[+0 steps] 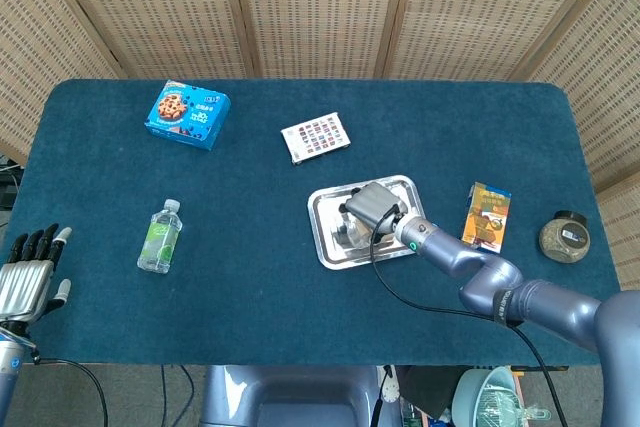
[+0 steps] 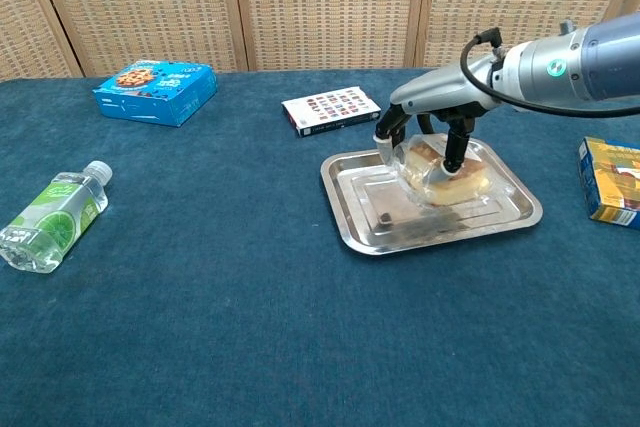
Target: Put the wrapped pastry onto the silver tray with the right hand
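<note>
The wrapped pastry (image 2: 440, 173), a pale bun in clear plastic, hangs just above the middle of the silver tray (image 2: 365, 222). My right hand (image 2: 428, 122) grips it from above, fingers down on both sides of the wrapper. In the head view the right hand (image 1: 369, 209) covers the pastry over the silver tray (image 1: 325, 237). My left hand (image 1: 32, 272) lies at the table's near left edge, fingers apart, holding nothing.
A plastic bottle (image 2: 50, 217) lies at the left. A blue cookie box (image 2: 155, 91) and a small patterned box (image 2: 330, 110) sit at the back. An orange carton (image 2: 612, 180) stands right of the tray; a round jar (image 1: 564, 235) sits beyond it.
</note>
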